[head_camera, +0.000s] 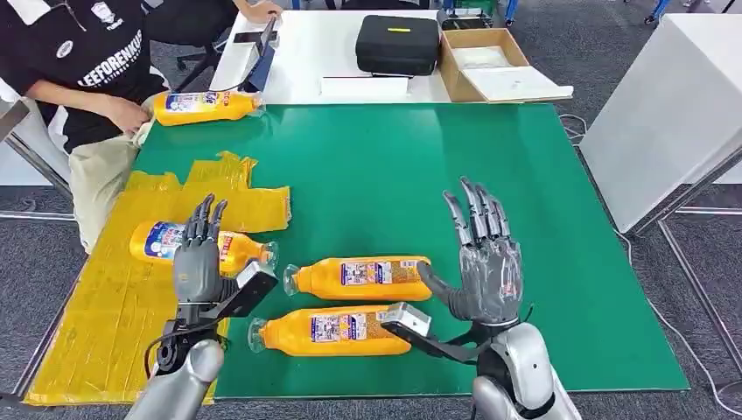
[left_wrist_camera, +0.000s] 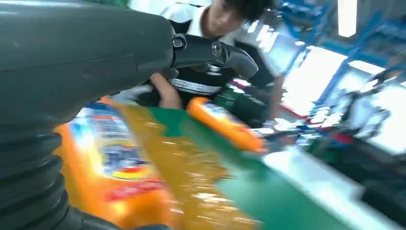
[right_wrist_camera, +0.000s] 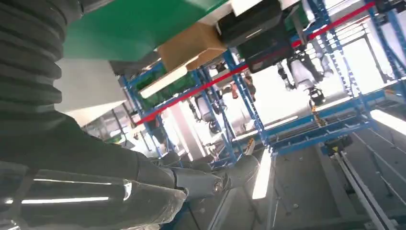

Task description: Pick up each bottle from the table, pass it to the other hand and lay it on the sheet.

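both arms raised, left hand (head_camera: 198,262) and right hand (head_camera: 483,262) empty, fingers extended.

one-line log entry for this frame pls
left hand: open, over bottle on sheet | right hand: open, beside two bottles on green mat | fourth bottle by person

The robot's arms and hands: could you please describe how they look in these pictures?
Both forearms are silver and rounded. The left hand and right hand have grey palms and darker, segmented fingers. A black and white camera block sits on a black bracket at each wrist, with black cable by the left wrist. In the wrist views, a grey ribbed cover and thick grey thumb show.
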